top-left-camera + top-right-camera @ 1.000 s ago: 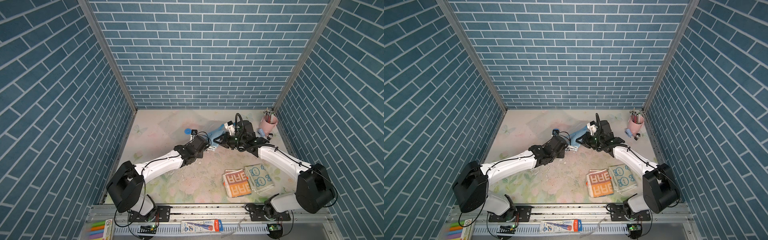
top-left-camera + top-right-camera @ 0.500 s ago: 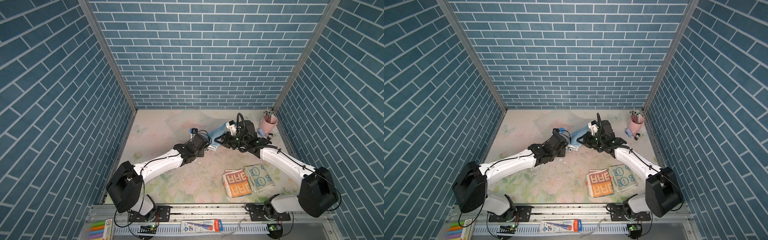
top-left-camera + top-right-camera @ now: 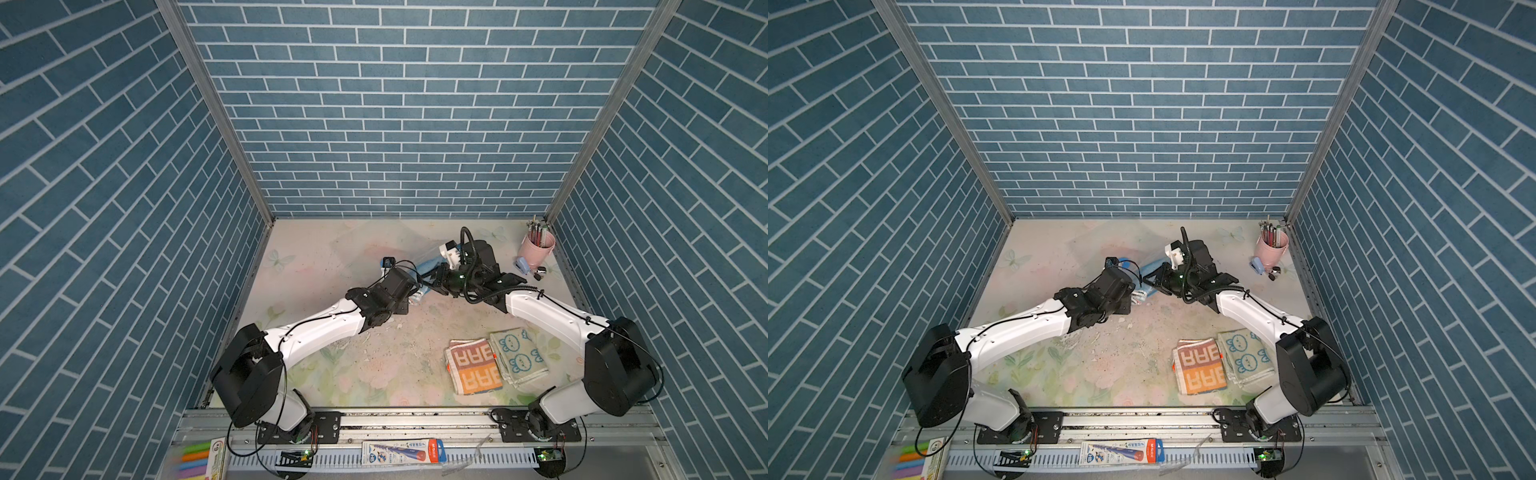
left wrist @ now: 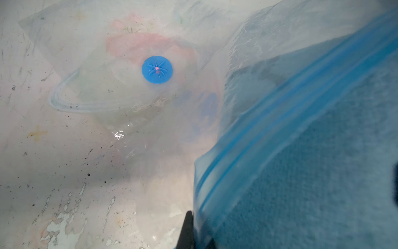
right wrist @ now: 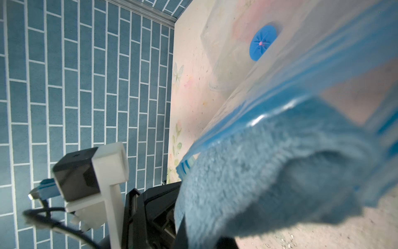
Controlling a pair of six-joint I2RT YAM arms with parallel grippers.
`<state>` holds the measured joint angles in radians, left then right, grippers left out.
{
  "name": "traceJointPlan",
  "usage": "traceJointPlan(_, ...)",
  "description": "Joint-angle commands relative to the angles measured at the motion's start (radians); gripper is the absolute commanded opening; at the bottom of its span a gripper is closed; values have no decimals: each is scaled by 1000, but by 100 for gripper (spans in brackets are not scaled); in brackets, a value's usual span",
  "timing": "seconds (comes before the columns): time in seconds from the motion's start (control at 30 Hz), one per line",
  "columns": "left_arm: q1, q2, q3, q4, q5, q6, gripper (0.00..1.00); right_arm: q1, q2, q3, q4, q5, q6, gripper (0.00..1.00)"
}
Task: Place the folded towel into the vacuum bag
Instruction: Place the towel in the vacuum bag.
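**Fluffy blue terry towel held at the mouth of the large clear, crinkly plastic vacuum bag**

The left gripper and the right gripper meet over the far middle of the worn, flower-printed table. The left gripper's jaws are closed tight. In its wrist view one black finger lies against the bag's blue zip-seal strip, pinching that edge. The right gripper's jaws stand narrow, clamped on the near end of the blue terry towel, which fills much of the right wrist view. The zip-seal strip runs across the towel, and past it a bluish patch shows through the plastic. The towel's front part thus lies inside the mouth and the rest outside. The bag's body lies flat on the table beyond the grippers, its small round blue valve facing up.

Near the right arm's base two more folded towels lie side by side, touching: an orange-and-brown lettered towel and a pale bear-print towel. In the far right corner stands a pink cup of pens, with a small blue object just beside it
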<state>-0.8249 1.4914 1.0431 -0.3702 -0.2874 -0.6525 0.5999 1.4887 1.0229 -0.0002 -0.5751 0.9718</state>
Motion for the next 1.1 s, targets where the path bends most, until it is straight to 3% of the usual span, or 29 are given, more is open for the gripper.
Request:
traceJointPlan(0.0, 1, 2, 14, 0, 8, -6, 0, 2, -75, 2, 2, 36, -13, 0)
traceJointPlan(0.37, 1, -19, 20, -15, 14, -5, 0, -29, -87, -25, -77, 259, -17, 0)
traceJointPlan(0.7, -3, 16, 46, -6, 48, -14, 0, -7, -41, -27, 69, 291, 82, 0)
traceJointPlan(1.07, -3, 2, 54, -11, 28, -12, 0, 35, -12, -61, 70, 286, 81, 0)
